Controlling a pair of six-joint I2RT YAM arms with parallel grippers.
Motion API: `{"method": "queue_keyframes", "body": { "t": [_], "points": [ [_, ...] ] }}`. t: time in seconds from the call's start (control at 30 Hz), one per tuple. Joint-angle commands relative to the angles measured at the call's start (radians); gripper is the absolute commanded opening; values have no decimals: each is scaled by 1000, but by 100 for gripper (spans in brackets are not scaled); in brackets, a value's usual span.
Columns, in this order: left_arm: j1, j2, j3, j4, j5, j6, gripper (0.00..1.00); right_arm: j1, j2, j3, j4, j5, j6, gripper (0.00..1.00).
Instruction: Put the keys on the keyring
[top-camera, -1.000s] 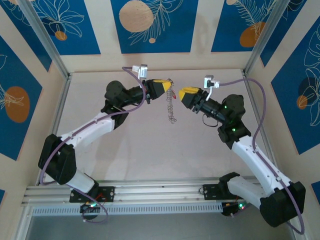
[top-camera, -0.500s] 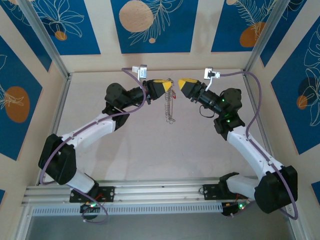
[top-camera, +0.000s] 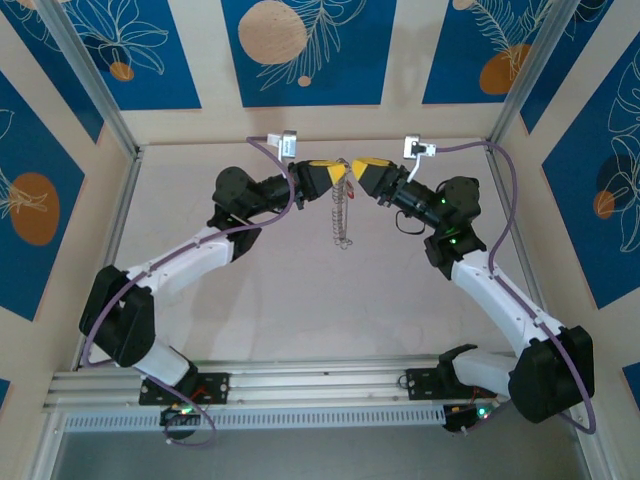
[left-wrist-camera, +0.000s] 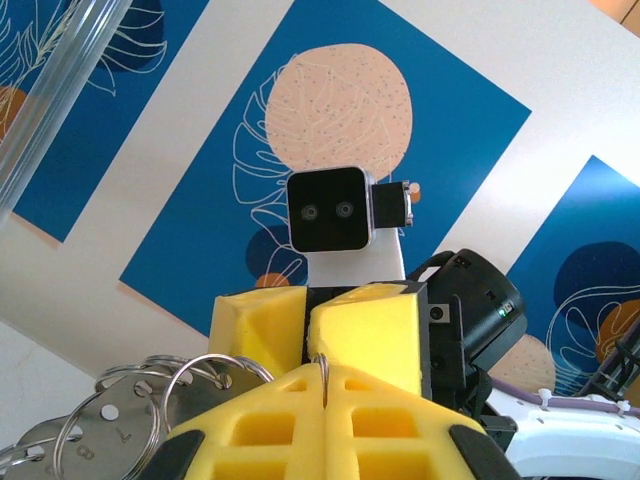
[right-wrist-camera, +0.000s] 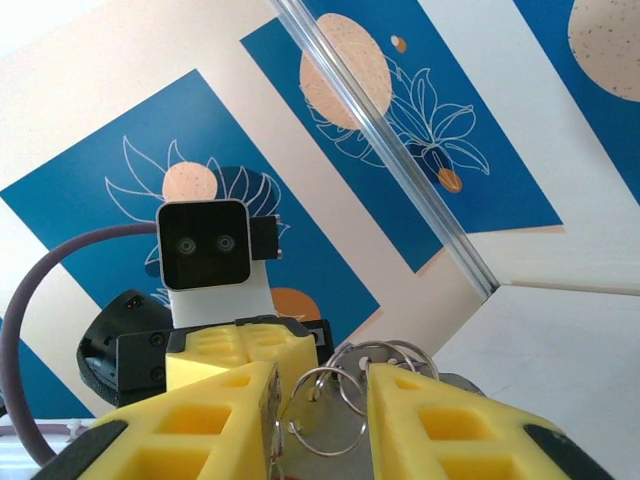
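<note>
My left gripper (top-camera: 338, 172) is held high over the back of the table, its yellow fingers (left-wrist-camera: 260, 420) shut on a thin metal keyring (left-wrist-camera: 326, 362) whose edge sticks up between the pads. A string of linked split rings and flat metal tags (top-camera: 342, 215) hangs from it. The tags, which I take for the keys (left-wrist-camera: 95, 425), bunch at the lower left of the left wrist view. My right gripper (top-camera: 357, 168) meets the left one tip to tip. Its jaws stand apart, with several rings (right-wrist-camera: 345, 400) in the gap between them.
Blue-and-beige patterned walls close in the back and both sides, with aluminium posts (top-camera: 85, 80) at the back corners. A metal rail (top-camera: 320, 385) runs along the near edge by the arm bases. The beige tabletop (top-camera: 300, 300) lies below the hanging rings.
My right gripper has swung up and left until it meets the left gripper, and its jaws have narrowed around the rings. The left arm has barely moved.
</note>
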Motion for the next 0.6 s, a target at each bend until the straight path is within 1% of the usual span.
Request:
{"method": "queue_keyframes", "body": {
  "t": [0.0, 0.2, 0.43, 0.57],
  "points": [
    [-13, 1, 22, 65, -12, -3, 0, 10, 7, 32, 29, -5, -3, 29],
    [-15, 4, 26, 63, -12, -1, 0, 16, 9, 36, 18, -15, -10, 25],
    [-17, 6, 34, 58, -11, 1, 0, 17, 11, 26, 16, -22, -11, 25],
    [-16, 4, 38, 54, -11, 5, 0, 19, 11, 19, 18, -28, -8, 22]
  ]
}}
